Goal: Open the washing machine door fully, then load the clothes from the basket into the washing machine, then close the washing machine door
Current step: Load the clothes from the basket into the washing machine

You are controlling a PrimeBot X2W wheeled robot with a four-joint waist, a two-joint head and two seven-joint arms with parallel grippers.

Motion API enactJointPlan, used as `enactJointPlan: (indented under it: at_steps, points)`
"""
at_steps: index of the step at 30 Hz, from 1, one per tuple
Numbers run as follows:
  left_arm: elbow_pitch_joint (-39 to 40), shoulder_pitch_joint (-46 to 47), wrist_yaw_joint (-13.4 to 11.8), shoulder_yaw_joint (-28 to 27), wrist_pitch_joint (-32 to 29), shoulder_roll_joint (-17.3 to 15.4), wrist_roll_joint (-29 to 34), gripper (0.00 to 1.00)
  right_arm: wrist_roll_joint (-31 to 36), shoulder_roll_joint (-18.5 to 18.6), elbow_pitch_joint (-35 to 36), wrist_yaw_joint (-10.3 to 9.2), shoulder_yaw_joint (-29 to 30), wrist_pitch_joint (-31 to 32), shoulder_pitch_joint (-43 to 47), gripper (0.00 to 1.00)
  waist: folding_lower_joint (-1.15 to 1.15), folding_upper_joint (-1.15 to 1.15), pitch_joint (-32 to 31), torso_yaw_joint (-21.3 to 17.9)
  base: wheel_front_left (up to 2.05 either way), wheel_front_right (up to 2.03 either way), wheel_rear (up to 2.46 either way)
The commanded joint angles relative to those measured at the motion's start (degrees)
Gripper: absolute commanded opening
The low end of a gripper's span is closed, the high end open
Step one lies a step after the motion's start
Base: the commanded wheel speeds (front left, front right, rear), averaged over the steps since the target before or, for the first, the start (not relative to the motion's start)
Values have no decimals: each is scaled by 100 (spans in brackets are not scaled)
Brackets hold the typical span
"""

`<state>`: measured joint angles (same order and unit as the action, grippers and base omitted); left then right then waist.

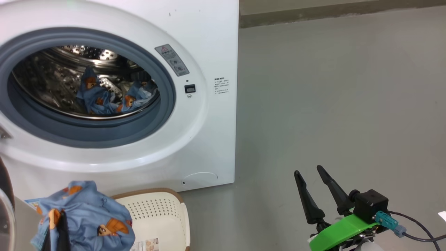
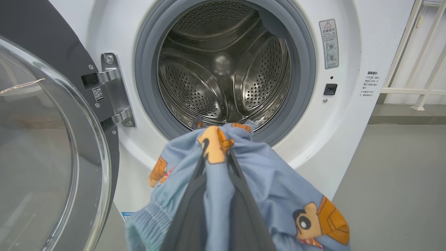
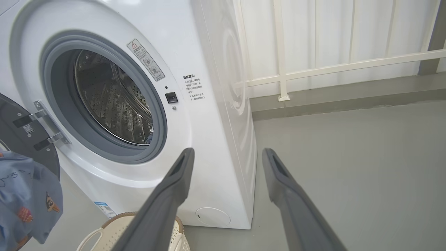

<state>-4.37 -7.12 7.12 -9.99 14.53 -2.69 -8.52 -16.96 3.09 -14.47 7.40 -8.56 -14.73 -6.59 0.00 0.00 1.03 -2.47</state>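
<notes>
The washer (image 1: 216, 42) stands on a grey floor (image 1: 331, 104), and its door (image 2: 41, 139) is swung wide to the left on its hinge, so the grey ring and the steel drum (image 2: 223, 69) are laid open. Inside the drum, at its bottom, blue clothes (image 1: 101, 97) with orange-brown figures are seen in a heap.

The left tool (image 2: 216, 155) is clamped on another blue garment (image 2: 278, 188) of the same print. Its two dark fingers are pressed together with the cloth bunched between them and draped down both sides. This garment is held outside the washer, before its front and below the opening, beside the door's glass. In the head view it hangs over the left end of the basket (image 1: 156, 209).

The basket is set on the floor just before the washer's lower front, near the round cover. Its perforated cream wall and brown rim are visible, and a label can be made out on its bottom.

The right tool (image 1: 307, 170) is held off to the right, well apart from the washer and the basket. Its fingers are spread apart, with nothing between them. A white railing (image 3: 313, 69) is seen beyond the washer's right side.
</notes>
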Motion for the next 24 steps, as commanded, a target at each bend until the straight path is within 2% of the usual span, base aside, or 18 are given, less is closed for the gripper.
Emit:
enactJointPlan:
  at_steps: [1,24]
  points:
    - [206,56,-62,-212,47,-51,76,0,55,-22,136,9,-122,-27,5,100,0,0,-31,-29,0,0,0]
    - [389,-87,-210,-1,47,-20,-65,0,142,-22,267,9,-39,-27,21,100,0,0,115,-41,0,0,0]
